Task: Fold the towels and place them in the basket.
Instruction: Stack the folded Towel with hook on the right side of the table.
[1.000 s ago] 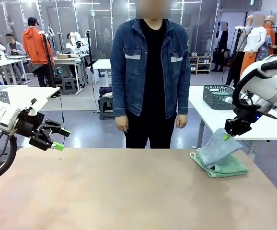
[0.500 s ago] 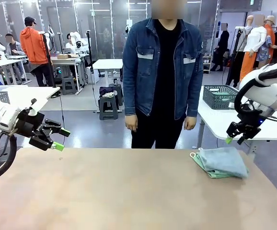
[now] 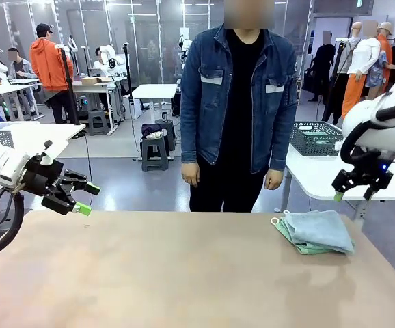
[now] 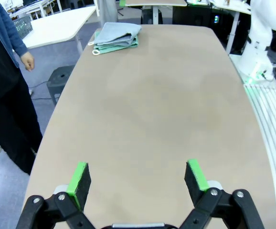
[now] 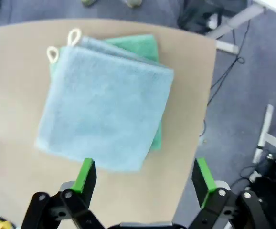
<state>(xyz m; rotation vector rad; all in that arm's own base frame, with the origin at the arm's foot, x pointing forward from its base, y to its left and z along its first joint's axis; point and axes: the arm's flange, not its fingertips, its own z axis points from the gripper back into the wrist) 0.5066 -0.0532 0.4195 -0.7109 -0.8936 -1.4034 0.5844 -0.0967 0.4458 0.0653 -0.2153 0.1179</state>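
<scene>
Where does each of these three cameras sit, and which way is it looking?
Front view: between the arms, facing the person across the table; left gripper, right gripper show.
Left wrist view: above the table's end, looking along it; own green pads.
Right wrist view: looking down; own gripper.
All share the folded grey-blue towel on the green towel.

Right hand [image 3: 351,193] released grey-blue towel [image 3: 319,229], then rose.

Fuzzy terry-cloth towels [image 5: 104,105] (grey-blue over green), smooth matt tan table [image 3: 170,273]
</scene>
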